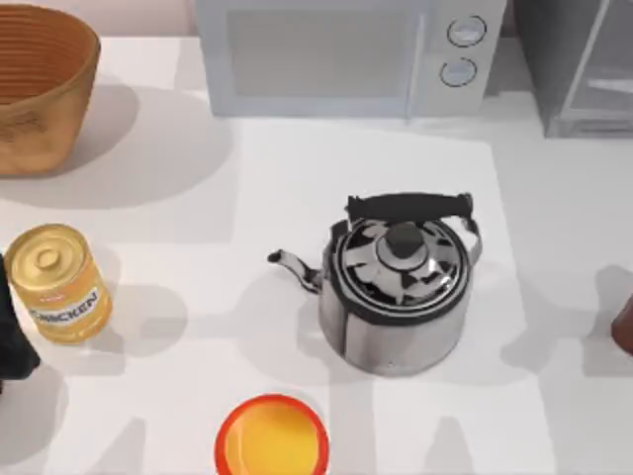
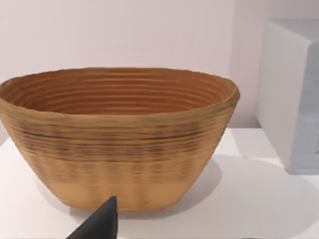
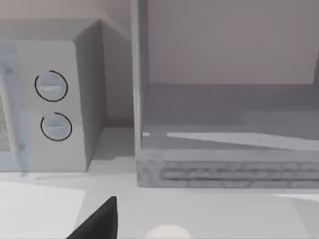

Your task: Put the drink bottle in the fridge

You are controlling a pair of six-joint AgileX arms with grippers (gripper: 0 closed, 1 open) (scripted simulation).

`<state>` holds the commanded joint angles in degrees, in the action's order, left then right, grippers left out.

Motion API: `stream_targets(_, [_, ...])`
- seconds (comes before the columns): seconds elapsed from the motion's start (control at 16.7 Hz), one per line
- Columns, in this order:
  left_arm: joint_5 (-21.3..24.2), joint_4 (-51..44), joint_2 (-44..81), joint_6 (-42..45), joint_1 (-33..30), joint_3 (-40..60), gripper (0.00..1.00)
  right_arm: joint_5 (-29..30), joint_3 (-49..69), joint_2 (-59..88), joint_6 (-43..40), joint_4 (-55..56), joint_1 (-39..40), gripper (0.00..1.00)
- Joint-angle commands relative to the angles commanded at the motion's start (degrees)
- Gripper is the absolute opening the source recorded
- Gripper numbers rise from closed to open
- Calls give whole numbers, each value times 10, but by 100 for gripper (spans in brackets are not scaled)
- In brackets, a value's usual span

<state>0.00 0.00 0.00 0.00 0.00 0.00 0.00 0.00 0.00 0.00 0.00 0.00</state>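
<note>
The drink bottle point(image 1: 624, 327) shows as a small reddish-brown sliver at the table's right edge, right of the kettle. The fridge point(image 1: 579, 69) is the grey box at the back right corner. In the right wrist view its pale frame point(image 3: 135, 84) borders a grey inside with a shelf; I cannot tell how the door stands. A dark fingertip point(image 3: 99, 221) of my right gripper pokes into that view, low above the table and short of the fridge. A dark fingertip point(image 2: 102, 223) of my left gripper hangs in front of the woven basket point(image 2: 119, 139).
A steel kettle point(image 1: 401, 287) with a black handle stands mid-table. The light grey microwave point(image 1: 346, 54) sits at the back, with the basket point(image 1: 40, 89) at the back left. A yellow can point(image 1: 59, 282) and a black shape point(image 1: 12, 336) are at the left edge, an orange bowl point(image 1: 272, 440) at the front.
</note>
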Motion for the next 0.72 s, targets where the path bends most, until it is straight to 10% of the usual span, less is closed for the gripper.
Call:
stream_targets(0.3, [0, 0, 0, 0, 0, 0, 100, -34, -3, 36, -26, 18, -1, 100])
stream_targets(0.72, [0, 0, 0, 0, 0, 0, 100, -242, 13, 300, -167, 138, -64, 100])
